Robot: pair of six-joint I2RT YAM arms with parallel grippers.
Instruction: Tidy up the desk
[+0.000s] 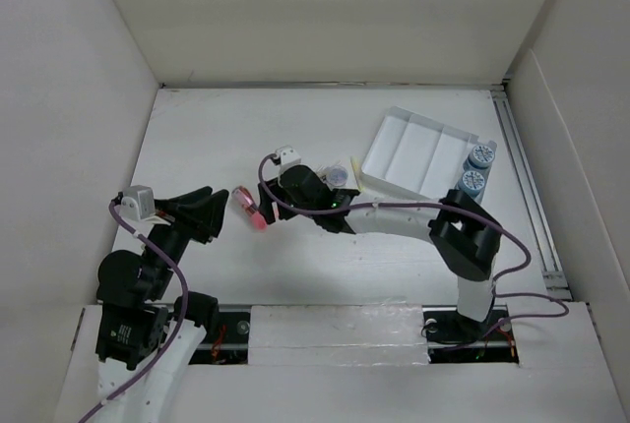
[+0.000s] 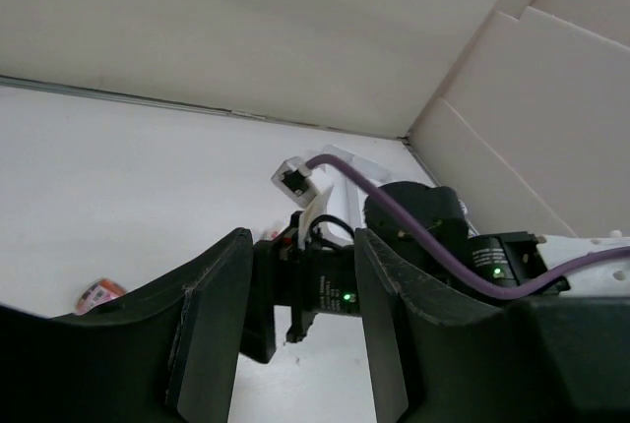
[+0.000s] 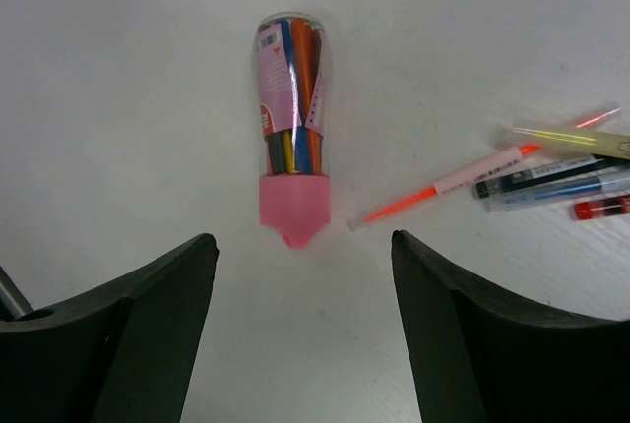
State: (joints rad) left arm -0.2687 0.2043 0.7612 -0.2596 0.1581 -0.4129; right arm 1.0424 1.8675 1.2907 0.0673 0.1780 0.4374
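Note:
The desk (image 1: 217,148) is a white tabletop with white panel walls around it. A clear pen case with a pink cap (image 3: 292,148) lies on it, full of coloured pens; from above the pen case (image 1: 251,209) sits between the two grippers. My right gripper (image 3: 303,239) hovers just short of the pink cap, open, with nothing between its fingers. From above, the right gripper (image 1: 264,205) reaches in from the right. My left gripper (image 2: 298,246) is open and empty, aimed at the right arm's wrist. Seen from above, the left gripper (image 1: 219,212) is just left of the case.
Several loose pens and highlighters (image 3: 536,172) lie right of the case. A white compartmented tray (image 1: 418,152) stands at the back right, with two blue-capped bottles (image 1: 476,169) at its right end. Small items (image 1: 338,175) lie beside the right arm.

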